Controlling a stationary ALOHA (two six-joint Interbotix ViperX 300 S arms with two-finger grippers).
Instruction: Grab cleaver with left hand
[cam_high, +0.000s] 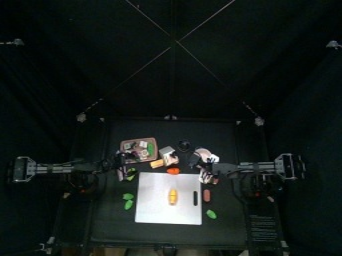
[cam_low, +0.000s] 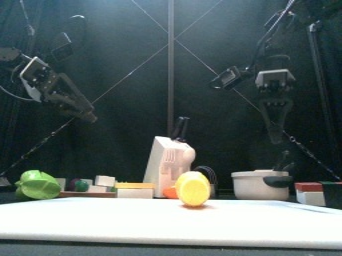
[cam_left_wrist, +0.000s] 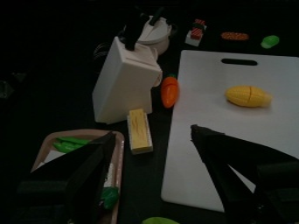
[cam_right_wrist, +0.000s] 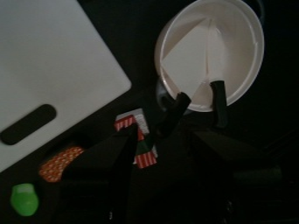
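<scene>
While spread wide, left claw (cam_left_wrist: 149, 175) beside cutting board (cam_left_wrist: 233, 114), white knife block (cam_left_wrist: 122, 79) beyond.

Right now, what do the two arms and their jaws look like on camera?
Both arms are thin, black and jointed. The left gripper shows two long, flat black jaws. The right gripper has matching dark jaws. In the front view, pale blocks sit near each wrist, with cables behind.

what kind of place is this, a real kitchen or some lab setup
Most likely a lab rig staging a toy kitchen: black curtains pen in a small table that carries a white cutting board, a white knife block and small play-food pieces.
</scene>
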